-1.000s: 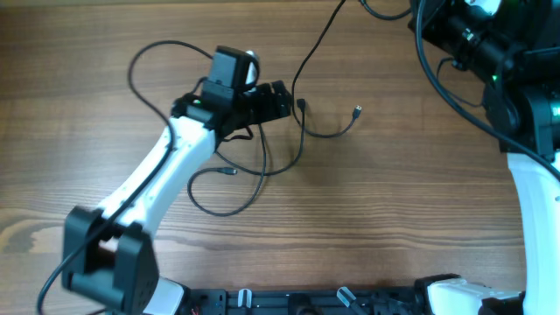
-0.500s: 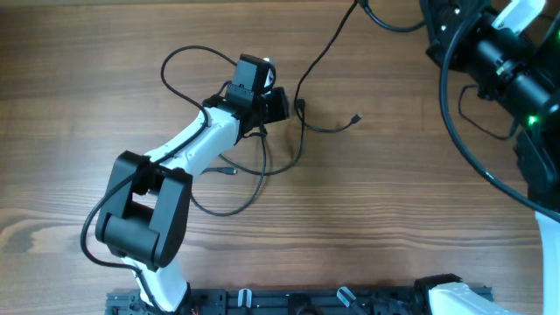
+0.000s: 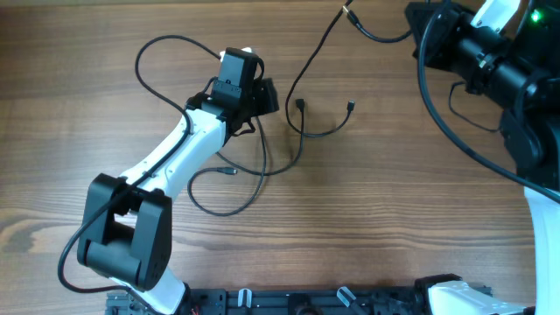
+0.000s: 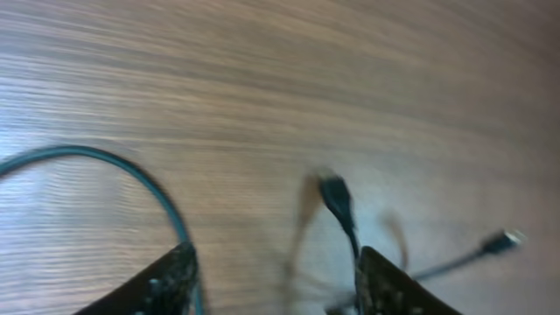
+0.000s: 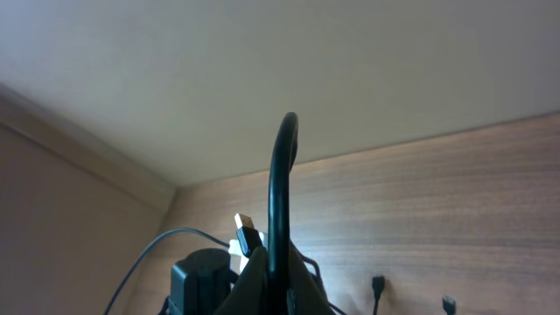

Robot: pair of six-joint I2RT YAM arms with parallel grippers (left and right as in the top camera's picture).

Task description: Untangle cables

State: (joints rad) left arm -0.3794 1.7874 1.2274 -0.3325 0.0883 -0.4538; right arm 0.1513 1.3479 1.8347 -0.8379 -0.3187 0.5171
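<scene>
Several thin black cables lie loosely crossed on the wooden table (image 3: 394, 192), with small plugs (image 3: 299, 105) (image 3: 350, 107) at the ends of a short strand. My left gripper (image 3: 265, 94) hovers low over the tangle, open. In the left wrist view its jaws (image 4: 276, 278) stand apart over the cables. A plug (image 4: 335, 194) and its cord run down beside the right finger, and another cable (image 4: 131, 168) curves past the left finger. My right gripper (image 3: 418, 35) is raised at the far right and shut on a cable (image 5: 280, 175), whose USB plug (image 5: 248, 234) sticks up beside the fingers.
A wide cable loop (image 3: 137, 66) lies left of the left gripper. One more plug (image 3: 232, 172) rests nearer the front, beside the left arm (image 3: 175, 162). Thick arm wiring (image 3: 437, 96) hangs by the right arm.
The left gripper has shifted slightly left and back, its jaws narrowed and then spread again. The loop on the left swung about. The right arm moved, bringing its cable's plug end into the overhead view.
</scene>
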